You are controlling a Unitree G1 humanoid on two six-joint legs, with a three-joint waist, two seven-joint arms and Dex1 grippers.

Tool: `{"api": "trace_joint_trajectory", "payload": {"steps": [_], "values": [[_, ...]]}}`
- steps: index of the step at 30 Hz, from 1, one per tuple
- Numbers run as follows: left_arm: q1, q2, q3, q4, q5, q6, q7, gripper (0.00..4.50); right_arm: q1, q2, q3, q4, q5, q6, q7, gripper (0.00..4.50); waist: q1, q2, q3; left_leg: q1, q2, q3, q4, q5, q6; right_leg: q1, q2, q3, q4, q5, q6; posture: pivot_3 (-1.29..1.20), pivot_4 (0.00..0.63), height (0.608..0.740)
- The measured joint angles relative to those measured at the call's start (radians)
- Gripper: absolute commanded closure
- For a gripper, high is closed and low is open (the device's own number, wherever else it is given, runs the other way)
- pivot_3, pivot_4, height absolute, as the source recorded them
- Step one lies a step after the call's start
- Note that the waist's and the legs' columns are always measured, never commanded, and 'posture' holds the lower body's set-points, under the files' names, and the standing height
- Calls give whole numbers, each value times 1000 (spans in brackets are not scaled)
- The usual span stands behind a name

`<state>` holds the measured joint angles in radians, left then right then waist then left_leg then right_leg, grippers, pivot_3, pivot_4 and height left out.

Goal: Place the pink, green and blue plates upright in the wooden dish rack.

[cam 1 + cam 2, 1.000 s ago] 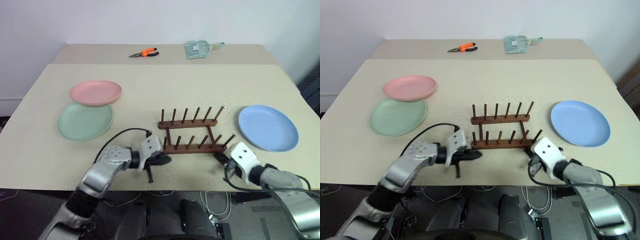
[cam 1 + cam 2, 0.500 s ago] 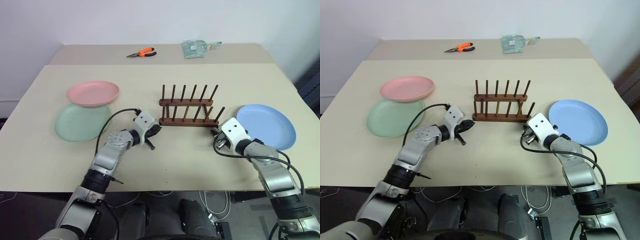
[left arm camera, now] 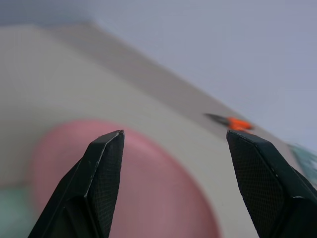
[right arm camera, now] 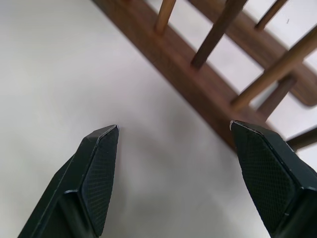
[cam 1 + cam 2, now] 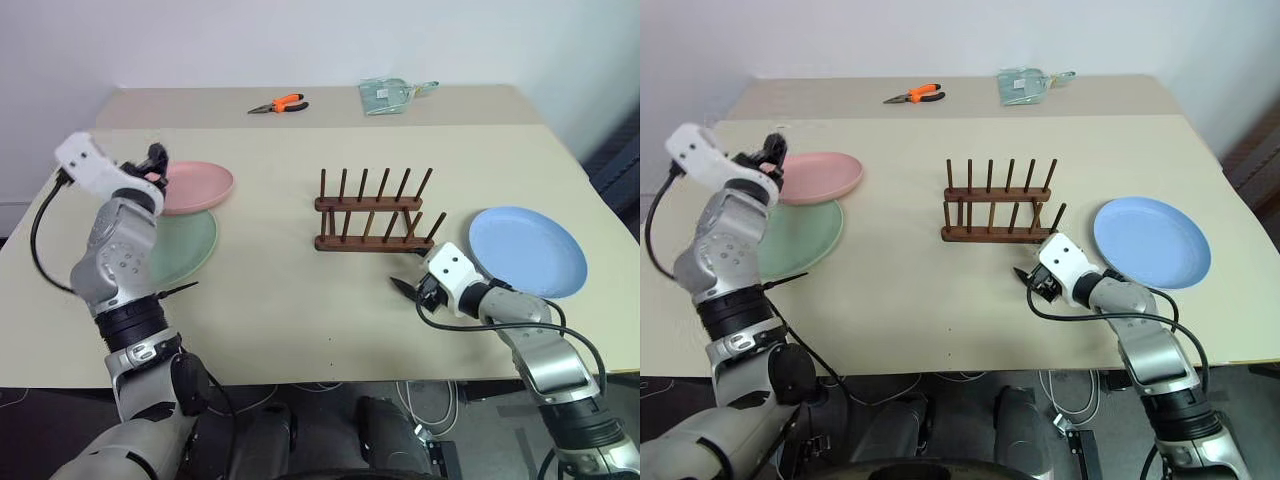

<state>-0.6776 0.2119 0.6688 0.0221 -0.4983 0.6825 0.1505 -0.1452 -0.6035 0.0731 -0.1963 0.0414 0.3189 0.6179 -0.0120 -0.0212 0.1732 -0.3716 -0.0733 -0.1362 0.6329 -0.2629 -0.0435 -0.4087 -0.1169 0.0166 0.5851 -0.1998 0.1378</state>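
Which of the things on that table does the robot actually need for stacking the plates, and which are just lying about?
Needed:
pink plate
green plate
blue plate
wooden dish rack

Just lying about:
orange-handled pliers
clear packet, both on the far table

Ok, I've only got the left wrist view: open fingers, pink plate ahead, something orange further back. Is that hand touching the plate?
Observer: No, the left hand hangs above the near-left edge of the pink plate, not on it.
Operator: Where's the green plate?
Observer: The green plate lies flat, partly under the pink one, on its near side.
Operator: And the rack?
Observer: The wooden dish rack stands mid-table with no plates in it; the right hand is open just in front of its right end.
Operator: The blue plate?
Observer: The blue plate lies flat to the right of the rack.
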Motion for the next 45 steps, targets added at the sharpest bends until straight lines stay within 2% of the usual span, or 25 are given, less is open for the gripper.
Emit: {"api": "trace_joint_trajectory", "payload": {"steps": [4, 9, 12, 17, 18, 20, 23, 27, 32, 36, 39, 45], "values": [[28, -32, 123, -59, -124, 94, 122, 1145, -9, 0, 4, 24, -4, -14, 12, 846, 7, -2, 0, 0, 0, 0, 1, 0, 0, 1, 0, 0, 0, 0, 0, 0, 150, 740], [34, -65, 170, -45, -250, 176, 197, 1145, -10, 1, 5, 25, -16, -28, 16, 846, 19, -2, 0, 0, -1, 0, 1, 0, 0, 1, 0, 0, 0, 0, 0, 0, 150, 740], [-8, -58, 190, 75, -300, 167, 211, 1959, -10, 3, 5, 25, -22, -36, 8, 846, 24, -2, 0, 0, -1, 0, 1, 0, -1, 1, 0, 0, 1, 0, 0, 0, 150, 740], [-91, -4, 192, 289, -326, 101, 185, 4398, -1, 7, -7, 8, -26, -42, -7, 846, 24, -2, 0, 0, -1, 0, 1, 0, -1, 0, 0, 0, 0, 0, -1, 0, 150, 740], [-96, 4, 190, 311, -330, 96, 180, 4496, 4, 6, -14, -5, -20, -39, -5, 592, 23, -2, 0, 0, -1, 0, 0, 0, -1, 0, 0, 0, 0, 0, -1, 0, 150, 740], [-108, 7, 184, 330, -349, 92, 150, 4500, 20, -11, -39, -50, 5, -14, 13, 15, 23, -3, 1, -1, -1, 0, 0, 0, -1, 0, 0, 0, 0, 0, -1, 0, 150, 740], [-97, 15, 78, 254, -353, 132, 49, 4500, 21, -76, -94, -180, 79, 62, 72, 15, 23, -4, 2, -2, -1, 0, 1, 0, -1, -1, 0, 0, 0, 0, -1, 0, 150, 740], [-95, -6, -93, 79, -363, 184, -45, 4500, -105, -90, -87, -290, 93, 81, 86, 15, 22, -6, 2, 0, 0, 1, 1, 0, -1, 1, 0, 0, 0, 0, 0, 0, 150, 740], [-109, -68, -360, -49, -325, 231, -94, 4500, -338, -91, 96, -243, -104, -62, 71, 15, 22, -6, 3, -1, 0, 1, 0, 1, -1, 0, 0, 0, -1, 0, -1, 0, 150, 740], [-155, -66, -469, -88, -286, 245, -114, 4500, -440, -92, 224, -104, -328, -225, 24, 15, 19, -6, 3, -1, 0, 1, 0, 2, -3, -1, 0, 0, -1, 1, -1, 0, 150, 740], [-175, -80, -490, -109, -283, 264, -114, 4500, -458, -89, 294, 0, -455, -295, -9, 907, 19, -6, 3, -1, -1, 2, 0, 2, -3, -1, 0, 1, -1, 1, -1, 0, 150, 740], [-177, -91, -488, -112, -281, 313, -98, 4500, -462, -74, 320, 75, -585, -346, -71, 3966, 19, -6, 3, -1, -1, 2, -1, 2, -4, -2, 0, 1, -1, 1, -1, 0, 150, 740]]}}
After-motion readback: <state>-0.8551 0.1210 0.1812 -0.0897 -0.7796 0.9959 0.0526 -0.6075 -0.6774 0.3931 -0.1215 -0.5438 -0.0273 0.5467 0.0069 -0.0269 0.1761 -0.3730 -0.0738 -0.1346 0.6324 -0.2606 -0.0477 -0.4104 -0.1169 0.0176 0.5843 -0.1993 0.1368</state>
